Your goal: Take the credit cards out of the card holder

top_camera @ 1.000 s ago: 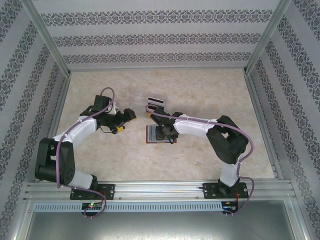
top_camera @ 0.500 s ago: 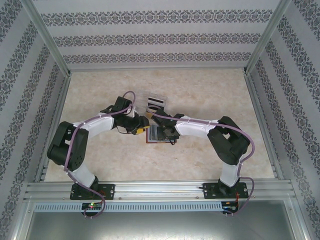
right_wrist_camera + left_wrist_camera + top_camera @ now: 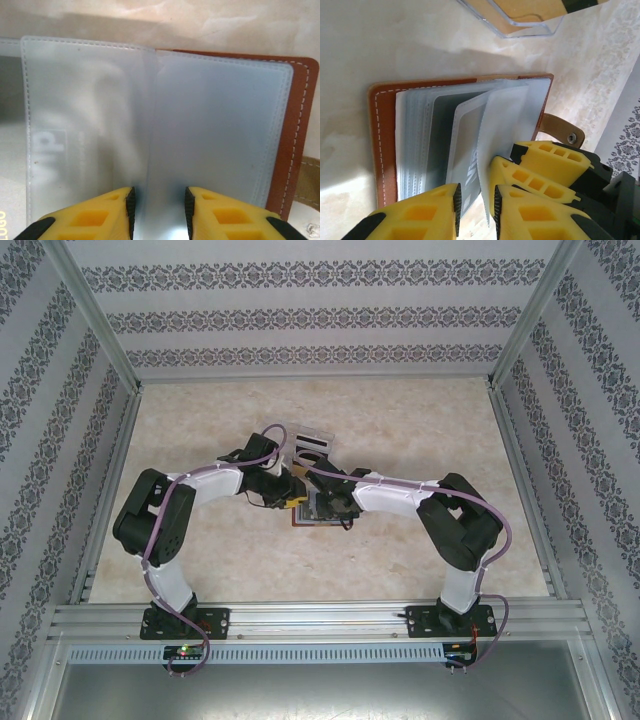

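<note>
The brown leather card holder (image 3: 382,150) lies open on the table with its clear sleeves fanned out. One sleeve stands raised with a grey "VIP" card (image 3: 467,170) inside it. My left gripper (image 3: 476,207) is at the holder's edge, jaws narrowly apart, with the raised sleeve's edge hanging between the pads and a gap on both sides. My right gripper (image 3: 159,205) hovers over the sleeves (image 3: 215,125), jaws apart astride the fold; its yellow fingers (image 3: 535,172) press against a sleeve beside my left gripper. From above, both grippers (image 3: 295,498) (image 3: 328,505) meet over the holder (image 3: 303,520).
A clear plastic tray (image 3: 520,22) holding a gold and black card stands just beyond the holder, also seen from above (image 3: 312,443). The holder's strap with a snap (image 3: 565,132) sticks out to the side. Patterned walls enclose the marble-look table (image 3: 200,570).
My left arm swung right from open table to the card holder and its jaws narrowed a lot. My right gripper stayed on the holder and narrowed slightly.
</note>
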### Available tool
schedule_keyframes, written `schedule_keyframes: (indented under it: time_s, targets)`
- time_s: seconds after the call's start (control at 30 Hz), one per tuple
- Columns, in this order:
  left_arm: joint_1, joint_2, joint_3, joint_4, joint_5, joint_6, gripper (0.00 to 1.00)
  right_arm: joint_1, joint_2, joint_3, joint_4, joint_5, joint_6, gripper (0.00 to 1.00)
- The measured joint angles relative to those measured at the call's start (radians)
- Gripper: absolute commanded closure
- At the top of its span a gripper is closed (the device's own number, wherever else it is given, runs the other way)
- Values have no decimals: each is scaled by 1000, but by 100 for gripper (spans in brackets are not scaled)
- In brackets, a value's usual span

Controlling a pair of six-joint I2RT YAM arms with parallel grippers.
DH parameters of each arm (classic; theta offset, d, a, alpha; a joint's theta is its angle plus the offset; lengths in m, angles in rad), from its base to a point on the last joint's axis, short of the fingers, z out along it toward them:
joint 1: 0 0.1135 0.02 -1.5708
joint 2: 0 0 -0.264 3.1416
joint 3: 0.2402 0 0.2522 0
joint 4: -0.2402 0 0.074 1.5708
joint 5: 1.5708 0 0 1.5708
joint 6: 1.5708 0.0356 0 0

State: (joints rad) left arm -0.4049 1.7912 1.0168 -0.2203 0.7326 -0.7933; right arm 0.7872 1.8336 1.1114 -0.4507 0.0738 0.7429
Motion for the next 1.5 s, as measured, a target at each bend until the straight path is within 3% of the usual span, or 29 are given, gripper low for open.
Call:
schedule_keyframes:
  time_s: [0.43,0.9,1.17,1.5]
  targets:
    - [-1,34,0,1,2,3,81,-13,-41,-61,76,-36,17,74]
    - [-32,64,1,54,54,-24,81,-26,-72,-107,138,-57,22,78]
    - [-35,67,1,57,53,-31,77,-26,-101,-130,161,-64,30,76]
    - [-42,103,44,75,66,-37,70,-26,-264,-199,224,-59,40,70]
